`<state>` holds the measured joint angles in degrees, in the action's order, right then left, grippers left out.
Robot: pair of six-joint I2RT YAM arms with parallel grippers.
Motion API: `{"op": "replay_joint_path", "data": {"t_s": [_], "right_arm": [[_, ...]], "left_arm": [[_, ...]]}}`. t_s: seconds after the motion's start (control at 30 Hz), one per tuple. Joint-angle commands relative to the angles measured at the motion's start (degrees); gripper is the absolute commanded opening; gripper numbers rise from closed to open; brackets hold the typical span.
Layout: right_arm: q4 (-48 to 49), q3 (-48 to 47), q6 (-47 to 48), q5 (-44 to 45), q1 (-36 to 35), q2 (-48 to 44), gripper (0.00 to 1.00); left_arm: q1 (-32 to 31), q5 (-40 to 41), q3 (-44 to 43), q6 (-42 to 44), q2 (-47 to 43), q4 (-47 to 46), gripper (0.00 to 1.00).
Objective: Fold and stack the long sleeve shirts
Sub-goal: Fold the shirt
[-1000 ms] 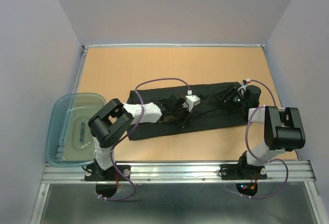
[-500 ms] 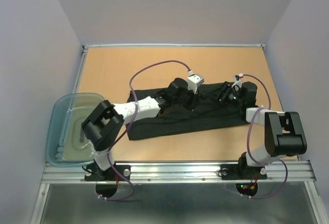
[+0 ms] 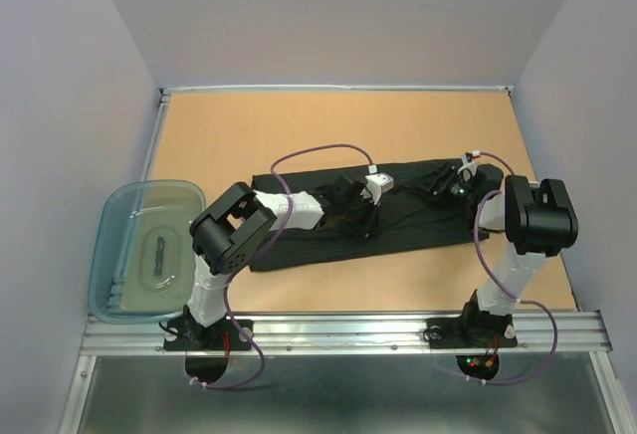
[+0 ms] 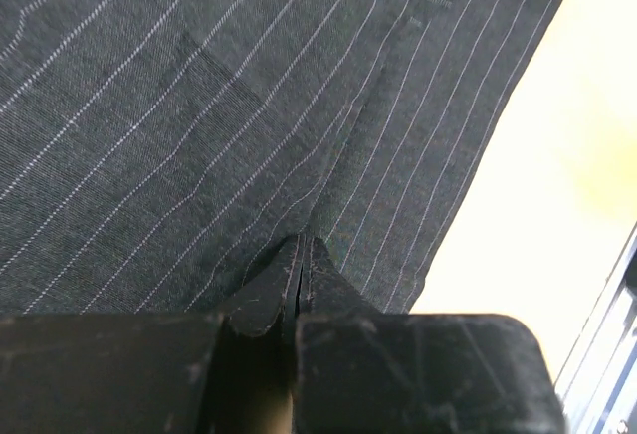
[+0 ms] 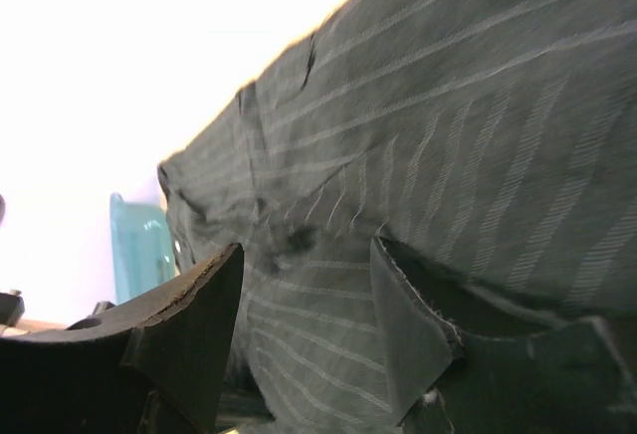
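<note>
The long sleeve shirt (image 3: 418, 225), black with thin pinstripes, lies folded into a long band slanting across the table. My left gripper (image 3: 362, 225) is down on the band's middle. In the left wrist view its jaws (image 4: 302, 247) are shut, pinching a small ridge of the shirt (image 4: 199, 106) close to the cloth's near edge. My right gripper (image 3: 438, 183) sits over the band's right end. In the right wrist view it (image 5: 308, 247) is open, its fingers wide apart with the shirt (image 5: 478, 106) lying below and between them.
A translucent blue-grey plastic tub (image 3: 105, 245) stands at the table's left edge beside the left arm's base and shows as a teal shape (image 5: 134, 245) in the right wrist view. Bare wooden table (image 3: 328, 125) lies behind the shirt and along its front (image 4: 567, 155).
The left gripper lifted off toward the back, opened slightly, then came back down and closed on the shirt's middle. The right arm's elbow swung further back while its gripper stayed open over the right end.
</note>
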<state>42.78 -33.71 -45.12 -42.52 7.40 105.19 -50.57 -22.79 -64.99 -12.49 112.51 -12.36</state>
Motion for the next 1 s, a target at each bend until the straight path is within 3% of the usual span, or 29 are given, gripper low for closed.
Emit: {"op": "replay_joint_path", "data": {"t_s": [0.0,0.17,0.37,0.47,0.6,0.67,0.7,0.77,0.97], "right_arm": [[12.84,-1.70,-1.80,-0.36,5.07,4.76,0.60],[16.10,-4.42,-2.60,-2.56,9.64,8.28,0.60],[15.93,-6.54,-3.22,-5.02,9.92,3.20,0.60],[15.58,-5.75,-3.57,-5.20,9.92,-0.58,0.61],[11.81,-3.47,-3.31,-4.94,8.86,-8.31,0.61],[1.47,-3.81,1.24,-2.40,6.67,-14.02,0.62],[-3.10,-4.34,3.62,-1.08,5.36,-15.70,0.62],[-13.11,-5.92,8.80,3.05,0.46,-19.21,0.62],[-8.96,-1.01,1.20,3.67,-10.79,-23.45,0.62]], "left_arm": [[0.64,-3.14,1.01,-0.43,0.78,2.86,0.00],[1.26,-4.90,3.03,-0.87,-0.36,3.57,0.00],[1.26,-6.92,3.99,-1.04,-2.73,4.45,0.00],[1.17,-6.83,3.38,-1.48,-5.27,4.71,0.07],[1.26,-5.96,1.01,-2.27,-9.67,6.47,0.23],[1.52,-3.24,-0.39,-2.54,-12.83,8.05,0.31],[1.78,-2.45,-0.75,-2.54,-13.88,8.66,0.40],[3.71,0.01,-1.36,-2.89,-16.52,10.25,0.41],[11.18,5.38,1.18,-4.91,-19.43,11.74,0.43]]}}
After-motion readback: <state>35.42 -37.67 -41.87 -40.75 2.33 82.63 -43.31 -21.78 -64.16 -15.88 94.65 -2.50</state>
